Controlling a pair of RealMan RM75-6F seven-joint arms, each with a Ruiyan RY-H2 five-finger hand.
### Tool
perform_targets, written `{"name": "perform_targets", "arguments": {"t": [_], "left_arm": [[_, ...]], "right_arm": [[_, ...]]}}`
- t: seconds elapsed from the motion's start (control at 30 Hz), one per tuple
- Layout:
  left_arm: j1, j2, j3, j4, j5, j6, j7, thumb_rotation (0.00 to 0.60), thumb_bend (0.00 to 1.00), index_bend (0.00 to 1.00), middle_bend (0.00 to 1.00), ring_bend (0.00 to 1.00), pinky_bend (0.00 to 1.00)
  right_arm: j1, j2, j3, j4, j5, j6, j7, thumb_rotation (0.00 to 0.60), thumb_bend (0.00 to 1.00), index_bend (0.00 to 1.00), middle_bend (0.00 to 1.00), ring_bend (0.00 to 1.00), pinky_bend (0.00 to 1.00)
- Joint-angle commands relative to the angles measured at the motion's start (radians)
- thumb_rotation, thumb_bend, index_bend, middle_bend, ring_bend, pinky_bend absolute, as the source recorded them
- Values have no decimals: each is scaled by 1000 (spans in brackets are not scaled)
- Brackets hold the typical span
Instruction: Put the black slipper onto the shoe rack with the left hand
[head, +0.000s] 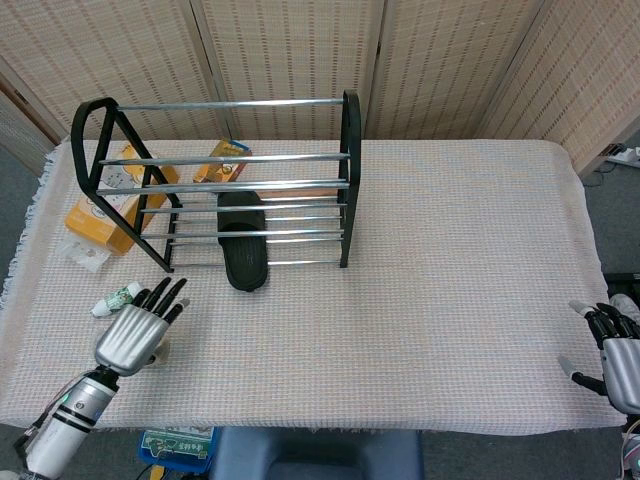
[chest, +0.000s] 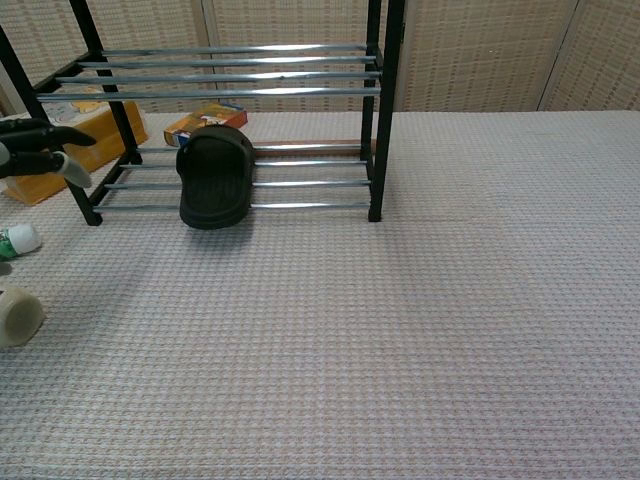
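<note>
Left hand (head: 135, 330) is seen near the front left corner of the table (head: 460, 300), fingers spread apart and nothing held in them; in the chest view only its dark fingertips (chest: 45, 140) are caught at the left edge. It is well apart from the black slipper (head: 243, 238), which is laid on the lowest rails of the shoe rack (head: 225, 180), toe end pushed in under the upper tiers and heel end overhanging the front rail slightly. From the chest view, the slipper is seen to be resting tilted on the chrome bars, with its rear edge close to or touching the tablecloth; which of the two cannot be told.

The placing is judged to be done: the slipper is borne by the rack and no longer gripped. What is left, if anything, is judged to be only a clearing of the arm.

Right hand (head: 618, 350) is seen at the table's right edge, empty, fingers loosely apart.

Beside the left hand a small white-capped green bottle (head: 117, 298) is lying, and behind the rack an orange box (head: 105, 212) can be made out.
</note>
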Motion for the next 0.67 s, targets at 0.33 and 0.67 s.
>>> {"name": "perform_targets", "arguments": {"t": [0.33, 0.67], "left_arm": [[235, -53, -112, 201, -168, 155, -448, 600, 196, 261, 189, 154, 330], [303, -83, -141, 181, -141, 205, -478, 600, 196, 222, 189, 154, 330]], "right_arm": [[35, -22, -17, 2, -36, -41, -3, 600, 207, 153, 249, 184, 202], [33, 13, -8, -31, -30, -19, 4, 600, 207, 152, 248, 185, 202]]}}
